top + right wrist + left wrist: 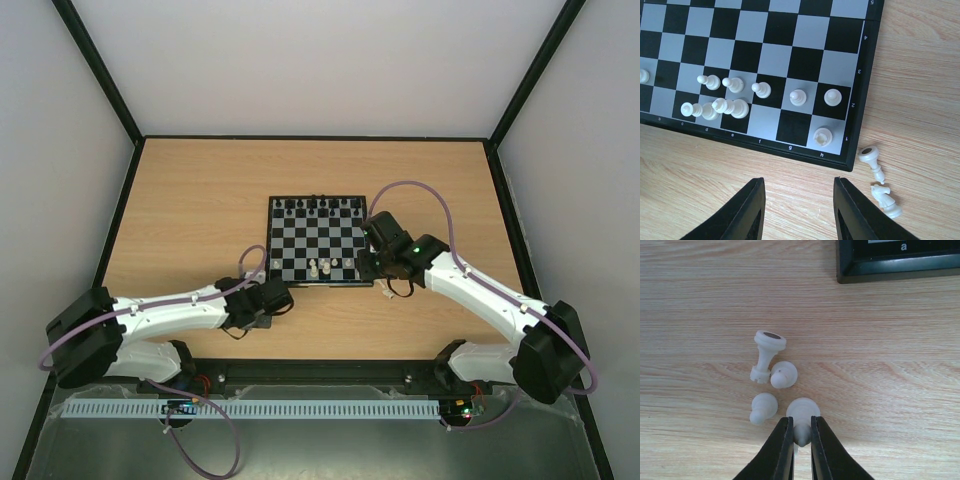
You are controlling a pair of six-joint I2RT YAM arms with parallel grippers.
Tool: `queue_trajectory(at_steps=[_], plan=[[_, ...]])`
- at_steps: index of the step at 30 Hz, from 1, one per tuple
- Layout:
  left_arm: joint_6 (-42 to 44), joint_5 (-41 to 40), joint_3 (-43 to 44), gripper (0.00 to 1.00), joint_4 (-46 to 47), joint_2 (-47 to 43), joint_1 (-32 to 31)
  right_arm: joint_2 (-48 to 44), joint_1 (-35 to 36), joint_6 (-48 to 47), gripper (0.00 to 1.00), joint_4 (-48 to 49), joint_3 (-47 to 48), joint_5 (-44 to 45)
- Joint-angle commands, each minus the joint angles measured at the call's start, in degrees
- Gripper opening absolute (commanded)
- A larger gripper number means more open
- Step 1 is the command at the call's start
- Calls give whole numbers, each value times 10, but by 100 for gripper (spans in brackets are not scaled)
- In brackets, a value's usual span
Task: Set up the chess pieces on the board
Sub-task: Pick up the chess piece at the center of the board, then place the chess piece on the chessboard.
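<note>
My left gripper (801,419) is shut on the pointed top of a cream-white chess piece (803,409) that rests on the table, off the board's near left corner (890,267). Just beyond it lie a toppled rook (765,356) and two small rounded pieces (784,374) (763,407). The board (320,240) carries black figures (318,206) on its far rows and white pieces (730,102) near the front edge, with a rook (823,136) on the corner square. My right gripper (799,181) hangs open and empty over the wood in front of the board's near right edge.
Off the board's right corner, two more white pieces lie on their sides on the table: a bishop (872,161) and a knight (886,199), close to my right finger. Pale walls (120,210) run along the table's sides and back.
</note>
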Motion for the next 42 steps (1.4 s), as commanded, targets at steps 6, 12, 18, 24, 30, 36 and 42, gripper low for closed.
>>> queue_trajectory(at_steps=[6,12,18,24,30,36,42], plan=[[43,-35,125,3,-50,17,1,-15,-2,-9,38,-18,-5,-6],[114,-19,203,3,-12,117,16,-19,-2,-7,38,-19,-6,3],[155,-6,246,2,26,186,38,-17,-1,-7,38,-20,-6,9],[177,-1,275,2,40,221,49,-17,-2,-7,38,-20,-6,9],[194,9,293,2,48,247,61,-18,-2,-7,38,-20,-6,10],[200,14,296,3,53,257,70,-19,-2,-7,38,-19,-7,9],[203,17,296,2,63,272,73,-20,-2,-7,38,-18,-7,7]])
